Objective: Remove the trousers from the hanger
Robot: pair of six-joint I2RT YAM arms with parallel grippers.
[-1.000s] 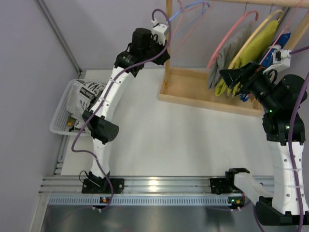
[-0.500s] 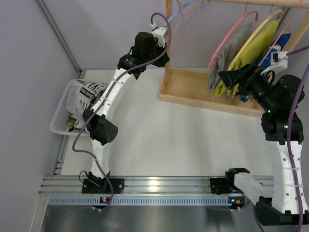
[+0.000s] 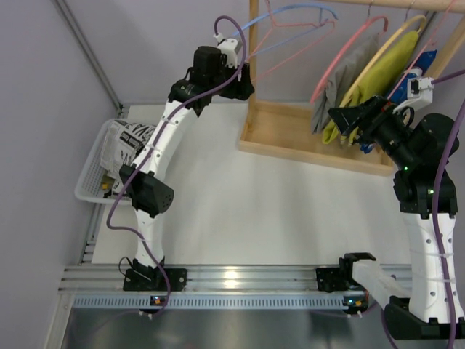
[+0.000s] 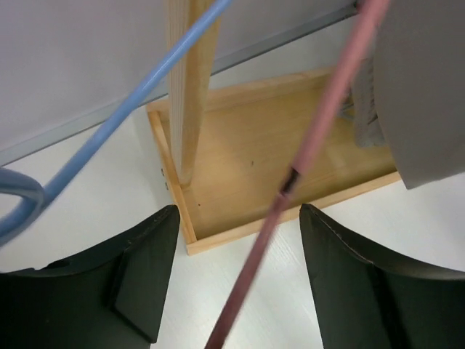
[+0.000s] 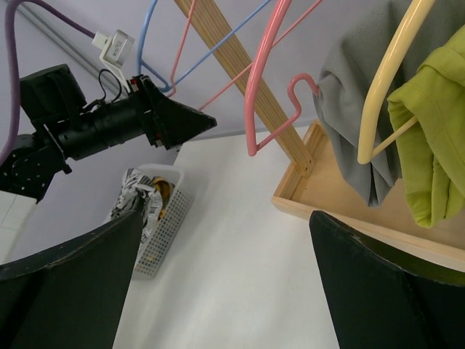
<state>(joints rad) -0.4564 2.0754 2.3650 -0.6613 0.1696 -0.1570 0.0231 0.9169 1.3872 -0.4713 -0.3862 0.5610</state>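
Jaws gape empty on left gripper (image 4: 238,240) and right gripper (image 5: 225,276) — the thin pink-red wire hanger (image 4: 327,109) runs bare between the left pair. Black-and-white printed trousers (image 3: 129,139) sit in a white mesh basket (image 3: 86,178); task looks unfinished.

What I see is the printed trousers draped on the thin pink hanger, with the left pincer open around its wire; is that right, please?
Not quite: the trousers are not on the hanger. The top external view shows them lying in the white basket, away from the rack. The left pincer is indeed open around the hanger's wire.
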